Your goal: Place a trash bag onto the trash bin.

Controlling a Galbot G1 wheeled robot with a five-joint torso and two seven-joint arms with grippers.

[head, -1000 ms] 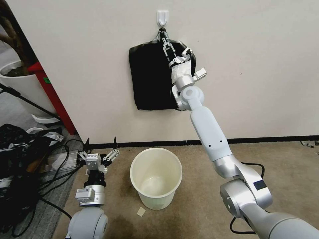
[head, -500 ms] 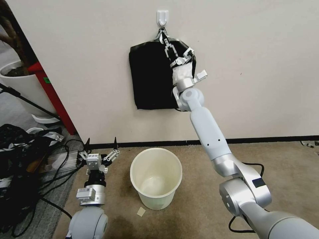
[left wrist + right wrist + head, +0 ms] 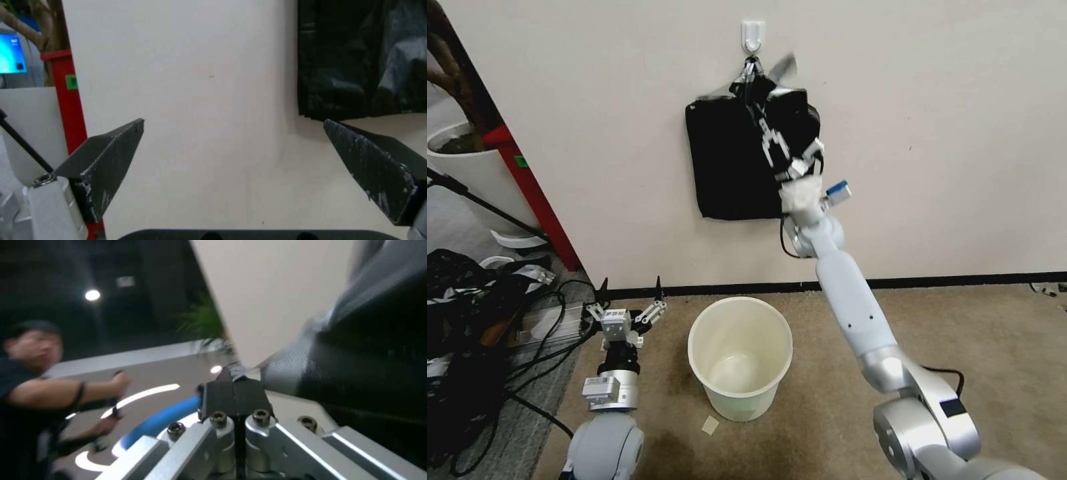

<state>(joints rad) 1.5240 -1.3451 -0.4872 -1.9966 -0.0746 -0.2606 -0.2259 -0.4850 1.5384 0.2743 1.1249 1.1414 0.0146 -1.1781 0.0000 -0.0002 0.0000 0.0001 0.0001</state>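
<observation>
A flat black pack of bags [image 3: 724, 160] hangs on the wall from a white hook [image 3: 753, 33]. Raised in front of its top, just under the hook, my right gripper [image 3: 758, 100] is shut on a pinch of the trash bag [image 3: 798, 115], which bulges glossy off the pack with a grey strip flicking upward. In the right wrist view the fingers [image 3: 234, 396] press together with black film [image 3: 356, 356] beside them. The cream trash bin [image 3: 740, 403] stands open on the carpet below. Low beside it my left gripper [image 3: 630, 293] [image 3: 233, 140] is open and holds nothing.
A large white plant pot [image 3: 467, 167] and a red post [image 3: 527, 187] stand at the left. Black cables and gear [image 3: 487, 320] cover the floor there. A small paper scrap [image 3: 710, 425] lies in front of the bin. Bare carpet lies to the right.
My right arm has dropped and drawn back from the hook with its fingers now closed, tugging the bag's top so it bulges and a grey strip flips up. The left arm is unmoved.
</observation>
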